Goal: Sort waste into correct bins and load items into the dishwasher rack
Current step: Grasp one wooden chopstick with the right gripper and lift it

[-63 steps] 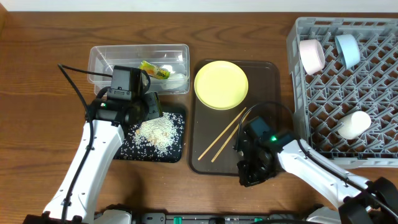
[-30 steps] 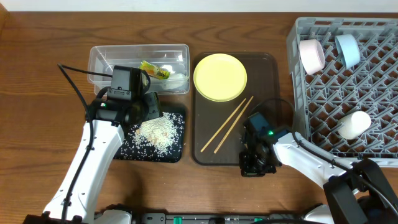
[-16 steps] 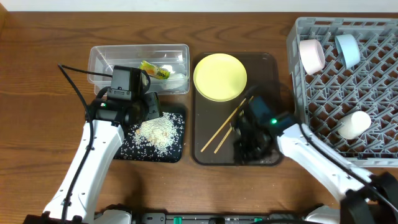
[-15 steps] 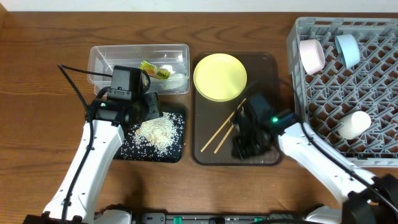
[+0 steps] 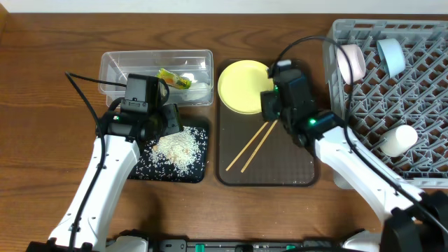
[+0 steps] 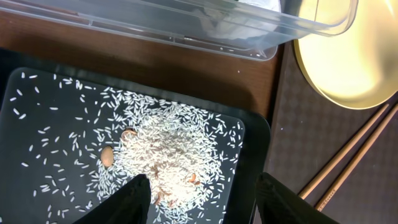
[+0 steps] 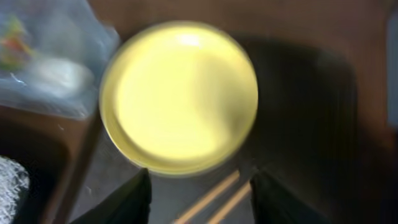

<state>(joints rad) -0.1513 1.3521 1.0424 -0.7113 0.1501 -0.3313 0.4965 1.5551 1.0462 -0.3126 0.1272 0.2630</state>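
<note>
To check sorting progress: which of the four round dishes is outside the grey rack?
The pale yellow plate, lying on the brown tray; the pink bowl, blue bowl and white cup sit in the rack.

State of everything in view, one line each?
yellow plate, flat on brown tray
chopsticks, loose on brown tray
pink bowl, on edge in rack
blue bowl, on edge in rack
white cup, lying in rack
left pincer, open, empty
right pincer, open, empty
</note>
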